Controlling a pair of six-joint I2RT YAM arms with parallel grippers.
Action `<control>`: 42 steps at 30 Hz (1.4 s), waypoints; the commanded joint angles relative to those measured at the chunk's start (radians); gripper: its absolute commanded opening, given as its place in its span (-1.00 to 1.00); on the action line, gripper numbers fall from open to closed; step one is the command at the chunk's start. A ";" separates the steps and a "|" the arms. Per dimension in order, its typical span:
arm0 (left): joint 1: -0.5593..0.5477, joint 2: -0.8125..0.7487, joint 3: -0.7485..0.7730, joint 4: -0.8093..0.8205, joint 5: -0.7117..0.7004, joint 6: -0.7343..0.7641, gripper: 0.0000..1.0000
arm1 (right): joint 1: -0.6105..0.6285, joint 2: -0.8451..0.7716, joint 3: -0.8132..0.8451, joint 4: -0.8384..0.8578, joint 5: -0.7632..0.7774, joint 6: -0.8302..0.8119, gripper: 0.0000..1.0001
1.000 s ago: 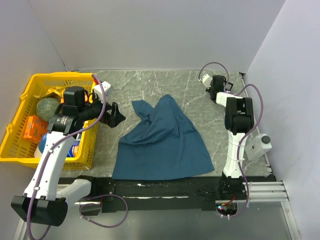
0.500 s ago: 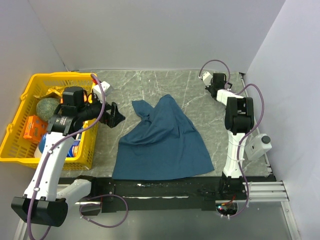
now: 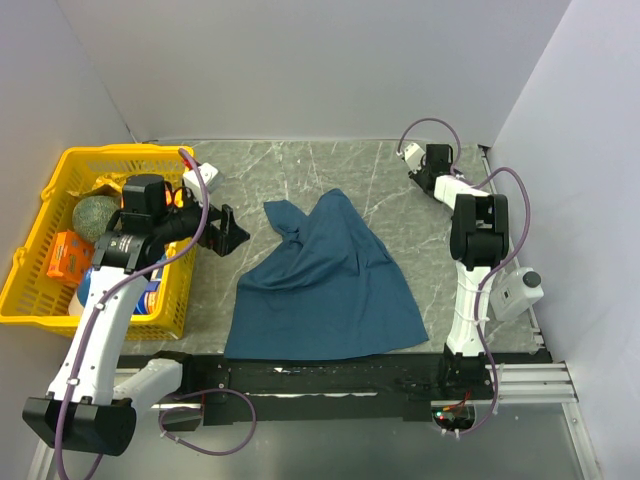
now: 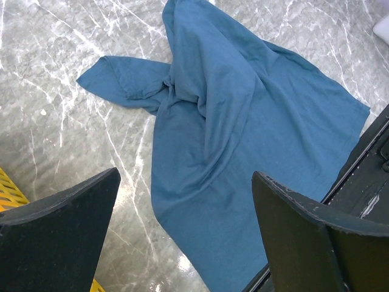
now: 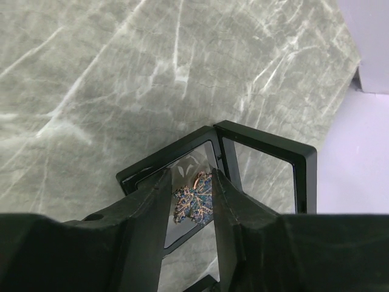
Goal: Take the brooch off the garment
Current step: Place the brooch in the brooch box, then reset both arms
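The garment (image 3: pixel 325 280), a dark teal-blue T-shirt, lies crumpled in the middle of the marble table; it also fills the left wrist view (image 4: pixel 243 140). My left gripper (image 3: pixel 232 235) hovers just left of it, open and empty (image 4: pixel 185 175). My right gripper (image 3: pixel 428 170) is at the far right of the table. In the right wrist view it (image 5: pixel 191 176) is letting go of the brooch (image 5: pixel 196 199), a blue and copper leaf, in an open black frame box (image 5: pixel 267 152). The box is hidden in the top view.
A yellow basket (image 3: pixel 60 170) stands at the left with a green ball (image 3: pixel 95 213), an orange box (image 3: pixel 68 255) and other items in it. A black strip (image 3: pixel 330 375) runs along the table's near edge. White walls close in the back and sides.
My right wrist has moved slightly toward the far edge. My left gripper has not moved. The garment has not moved.
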 commanded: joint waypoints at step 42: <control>0.028 -0.105 0.003 0.018 -0.010 -0.029 0.93 | 0.006 -0.704 -0.101 -0.571 -0.644 0.417 1.00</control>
